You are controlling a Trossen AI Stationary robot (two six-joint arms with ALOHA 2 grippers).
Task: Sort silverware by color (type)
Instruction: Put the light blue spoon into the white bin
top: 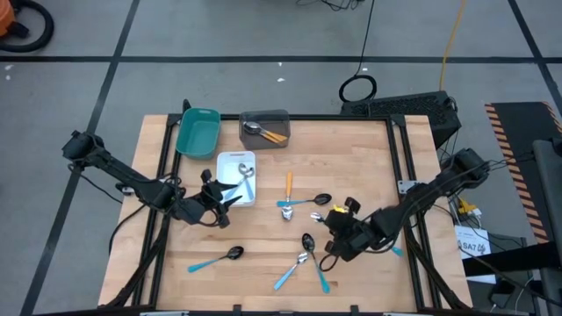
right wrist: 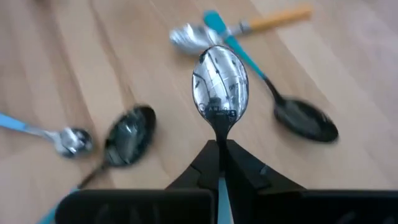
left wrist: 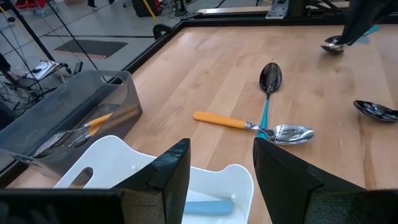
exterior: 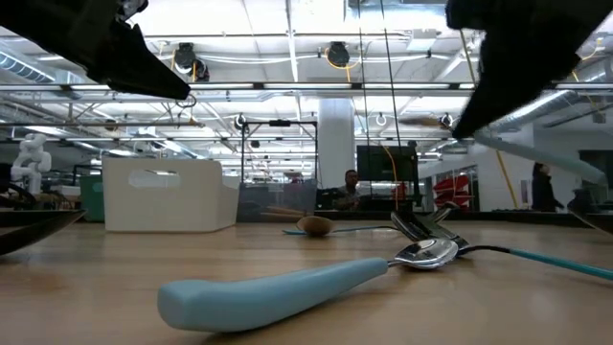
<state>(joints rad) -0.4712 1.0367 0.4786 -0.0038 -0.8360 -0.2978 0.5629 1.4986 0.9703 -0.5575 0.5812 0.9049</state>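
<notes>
My right gripper (top: 335, 227) hangs above the table's right middle, shut on a silver-bowled spoon (right wrist: 221, 81). Below it lie loose spoons: an orange-handled one (top: 288, 188) crossed by a blue-handled black-bowled one (top: 314, 201), two blue-handled ones (top: 303, 263) near the front, and another (top: 215, 258) at front left. My left gripper (left wrist: 221, 180) stands open over the white tray (top: 235, 161), which holds two blue-handled spoons (top: 245, 183). The grey tray (top: 264, 118) holds orange-handled spoons (left wrist: 93, 122). My right gripper pinches the spoon's thin neck (right wrist: 221, 129) just behind the bowl, between its two fingers. The fingers slant down from the table's right and lie along the spoon. The bowl sticks out past the fingertips, and the spoon is lifted clear of the table.
A teal tray (top: 197, 132) stands at the far left beside the grey tray. Black frame rails (top: 399, 158) border the wooden table. Bare wood lies between the white tray and the front-left spoon.
</notes>
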